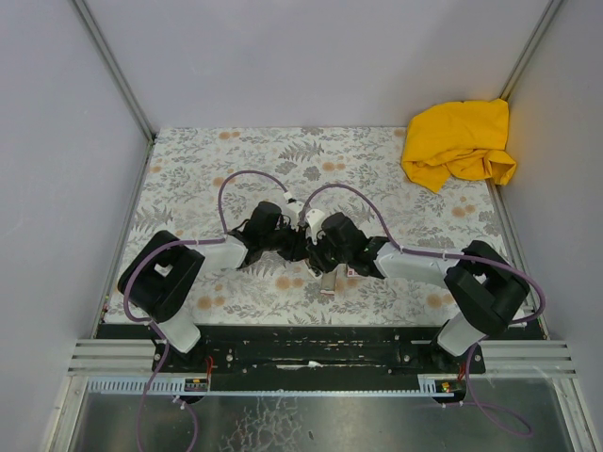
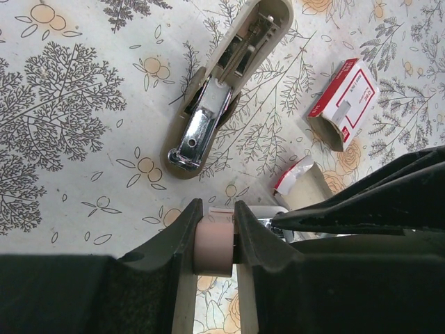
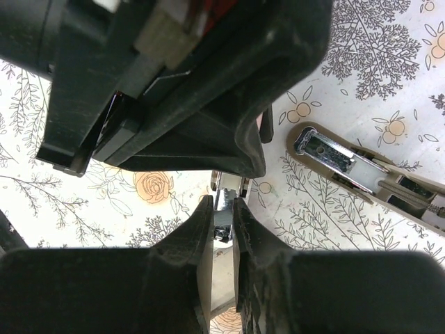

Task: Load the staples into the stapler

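**Meanwhile: both arms pinched shut mid-surface, stapler lying open beside them**

Seen from above, the two arms meet over the middle of the floral surface (image 1: 188, 179), wrists almost touching. A crumpled yellow cloth (image 1: 460, 141) sits in the far right corner, well apart from them.

The left gripper (image 2: 217, 209) has its fingers (image 2: 188, 229) drawn in close on a small pale-pink block (image 2: 212, 247), which fills the narrow gap between them. A bit of shiny metal shows just to the right of the block, but I cannot tell from the left wrist view what the block belongs to.

The right gripper (image 3: 222, 205) is all but closed. Its fingers (image 3: 201, 236) press on a thin silvery strip (image 3: 224, 224) that stands up between the tips. Whether that strip is the staples cannot be told; it is small and half hidden by the black body of the other arm just above it.

The stapler (image 2: 208, 104) is in neither gripper. It lies flat on the surface, hinged open at full length, with its cream shell spread and its silver metal channel facing up. In the right wrist view it lies just to the right of the fingers. From above it is hidden under the right arm.

A small white box with red print (image 2: 351, 97) lies on the surface to the right of the stapler, one end open. A second torn white-and-red flap (image 2: 299, 182) lies nearer the left fingers.
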`<state>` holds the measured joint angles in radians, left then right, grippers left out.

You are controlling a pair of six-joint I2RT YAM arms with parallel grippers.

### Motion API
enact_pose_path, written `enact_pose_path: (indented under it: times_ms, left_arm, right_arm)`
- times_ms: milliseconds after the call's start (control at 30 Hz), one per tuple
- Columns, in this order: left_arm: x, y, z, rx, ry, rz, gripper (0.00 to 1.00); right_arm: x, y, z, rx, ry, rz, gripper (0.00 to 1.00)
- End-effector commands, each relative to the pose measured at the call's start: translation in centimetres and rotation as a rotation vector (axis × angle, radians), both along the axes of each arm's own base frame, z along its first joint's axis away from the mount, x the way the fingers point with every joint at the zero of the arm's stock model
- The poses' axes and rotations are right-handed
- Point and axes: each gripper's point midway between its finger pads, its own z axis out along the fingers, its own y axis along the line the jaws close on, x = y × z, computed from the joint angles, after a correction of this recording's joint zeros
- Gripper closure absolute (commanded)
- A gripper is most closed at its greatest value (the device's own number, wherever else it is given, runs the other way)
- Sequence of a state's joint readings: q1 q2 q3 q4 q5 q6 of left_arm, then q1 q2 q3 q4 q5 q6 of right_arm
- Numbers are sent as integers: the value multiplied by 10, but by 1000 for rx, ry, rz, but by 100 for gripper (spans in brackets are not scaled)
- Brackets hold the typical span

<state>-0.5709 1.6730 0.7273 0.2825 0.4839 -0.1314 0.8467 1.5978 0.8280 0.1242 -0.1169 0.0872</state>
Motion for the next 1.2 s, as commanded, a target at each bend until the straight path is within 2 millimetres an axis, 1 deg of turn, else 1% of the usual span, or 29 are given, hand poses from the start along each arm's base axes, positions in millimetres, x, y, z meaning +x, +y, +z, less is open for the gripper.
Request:
enact_pose_path:
  times_ms: [0,233,700,833,967,1167]
  left_arm:
    - [-20,5,-29,86,71,-33,100]
    - [-20,5,-29,89,73,-32,100]
    - [-20,5,-28,87,69,-32,100]
    - [-21,5,-28,87,70,-34,100]
    - [-21,5,-27,85,64,-35,100]
    - [-23,3,-24,80,50,-45,100]
  right_arm:
    - [4,14,17,38,-25,10,83]
    - [2,16,4,18,6,19,84]
    - [2,14,-5,4,20,10,84]
    - [3,10,-9,-8,14,-4,84]
    - [3,8,-8,-13,6,-8,84]
    - [5,11,11,12,-18,3,84]
